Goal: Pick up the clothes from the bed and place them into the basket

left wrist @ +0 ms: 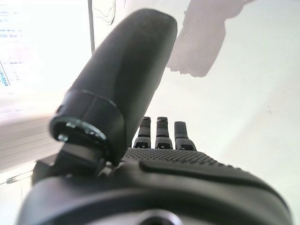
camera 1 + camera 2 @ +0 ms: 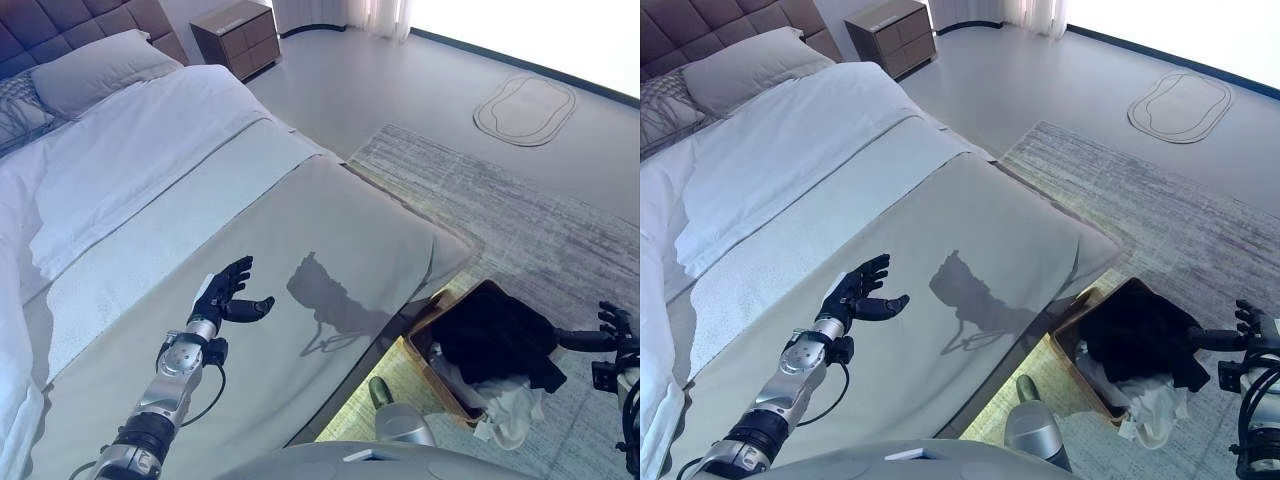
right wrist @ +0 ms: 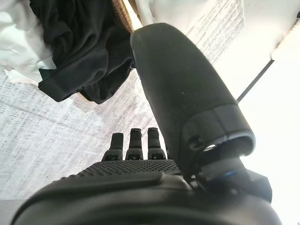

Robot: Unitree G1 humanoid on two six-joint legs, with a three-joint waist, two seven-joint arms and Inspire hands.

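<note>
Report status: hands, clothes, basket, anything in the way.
Left hand open, empty, over the bed. Right hand open, empty, beside the basket. Black garment and white cloth in basket, draping over its rim. No clothes visible on bed; nothing obstructing.

Black clothes (image 2: 497, 338) and white garment (image 2: 508, 412) heaped in basket (image 2: 428, 333)

Daylight pours in from the far side of the room, where the window wall (image 2: 540, 25) burns out to plain white and throws a pale sheen over the grey floor (image 2: 400, 90). The bed (image 2: 300, 250) is unevenly lit, its white sheet bright near the pillow (image 2: 95, 70), which is dimmer. A warm yellowish strip of light (image 2: 372, 405) glows low along the bed's foot beside the basket (image 2: 425, 335). In the left wrist view the bed cover (image 1: 253, 93) glares almost white; in the right wrist view the floor is washed out too.
</note>
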